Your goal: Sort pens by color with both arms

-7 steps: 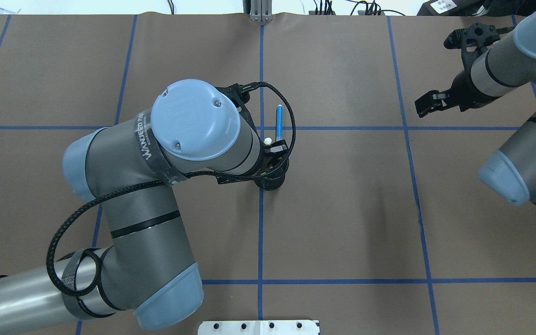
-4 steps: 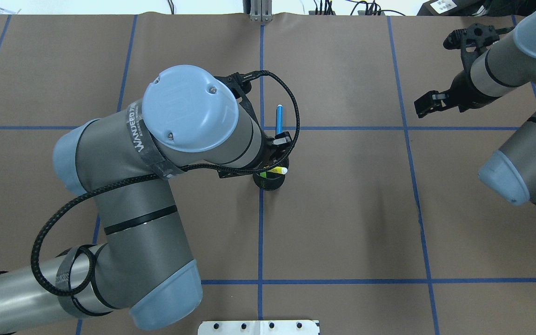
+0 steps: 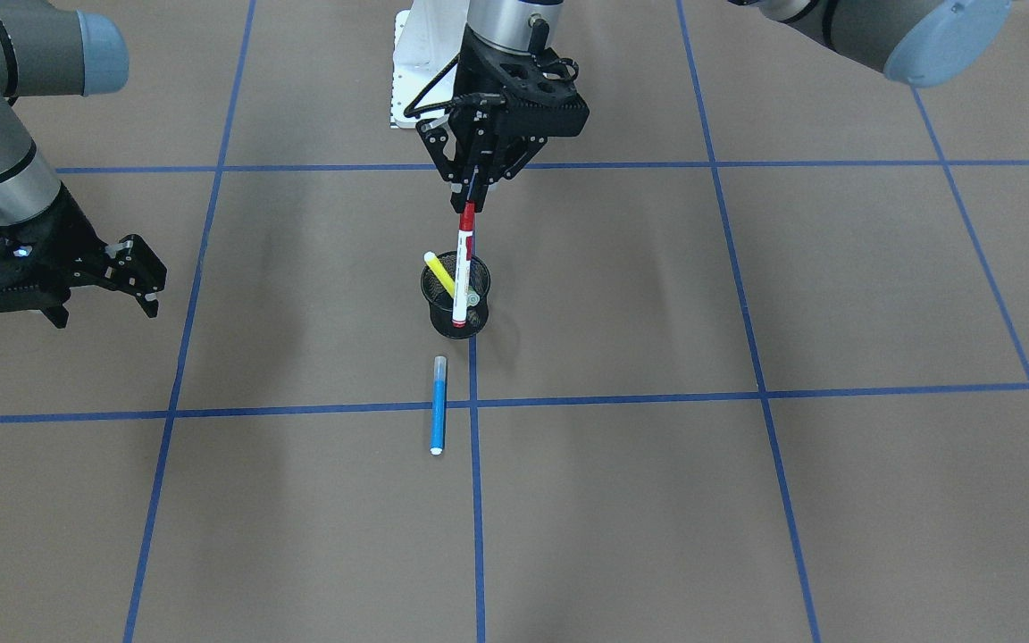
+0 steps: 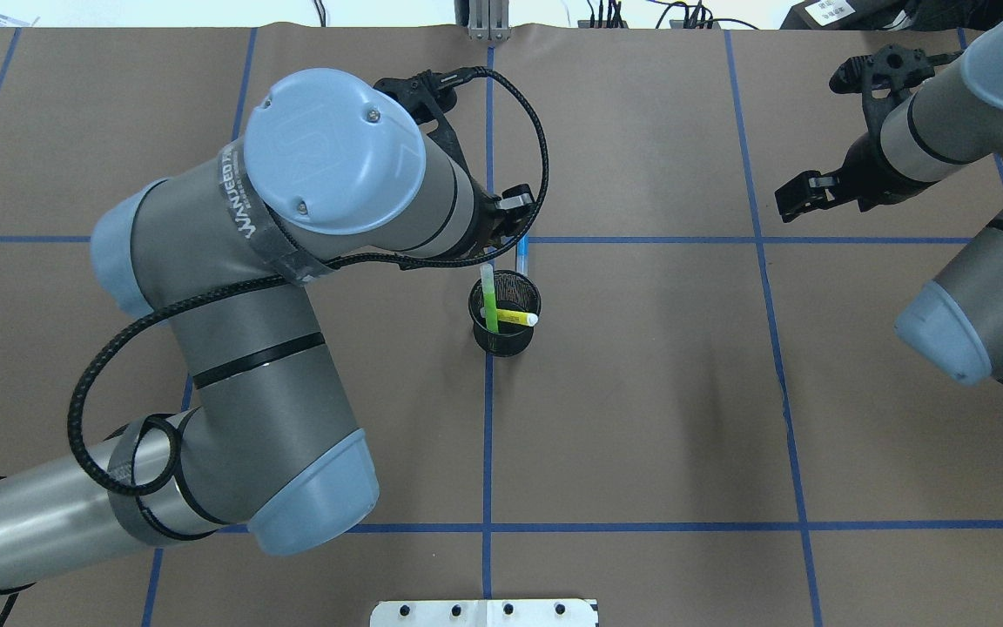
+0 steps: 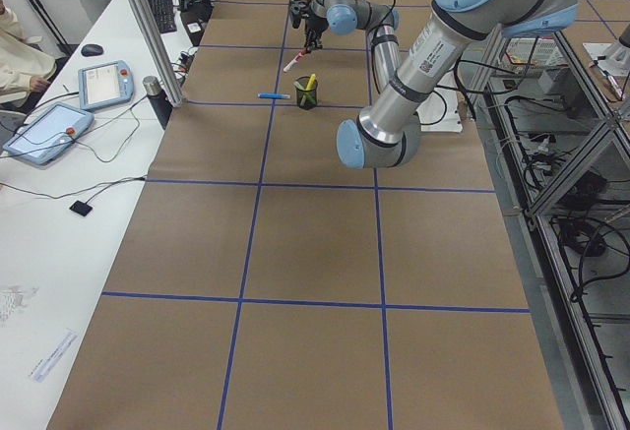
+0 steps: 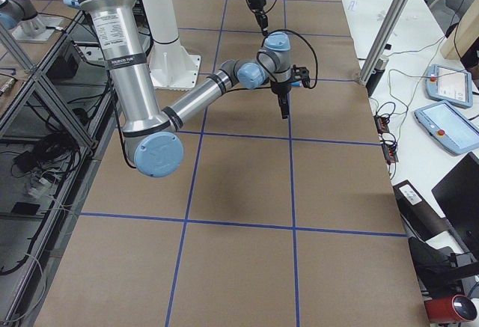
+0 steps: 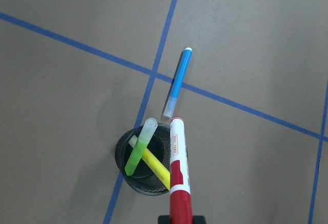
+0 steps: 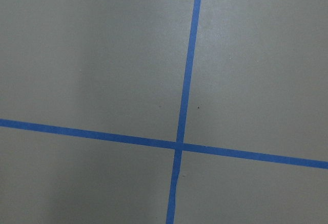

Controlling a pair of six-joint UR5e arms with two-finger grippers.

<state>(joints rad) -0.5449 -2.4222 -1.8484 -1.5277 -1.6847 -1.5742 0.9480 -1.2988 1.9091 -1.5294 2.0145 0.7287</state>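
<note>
My left gripper [image 3: 470,189] is shut on the red cap of the white-barrelled pen [image 3: 461,268], which hangs at a slant with its lower end out past the black mesh cup [image 3: 443,317]. In the left wrist view this pen [image 7: 177,183] points at the cup's far rim [image 7: 121,155]. A light green pen [image 4: 488,296] and a yellow pen [image 4: 519,317] lean inside the cup. Just beyond the cup, a blue pen [image 3: 438,406] lies flat on the table. My right gripper [image 3: 144,277] hangs open and empty far to the side.
Brown paper with a blue tape grid [image 4: 488,435] covers the table. The white pedestal base [image 3: 416,80] stands behind the cup. My left arm's elbow and forearm [image 4: 258,348] reach over the table's left half.
My left gripper has risen and drawn back from the cup with the red-capped pen, uncovering the green and yellow pens. The right arm has stayed still.
</note>
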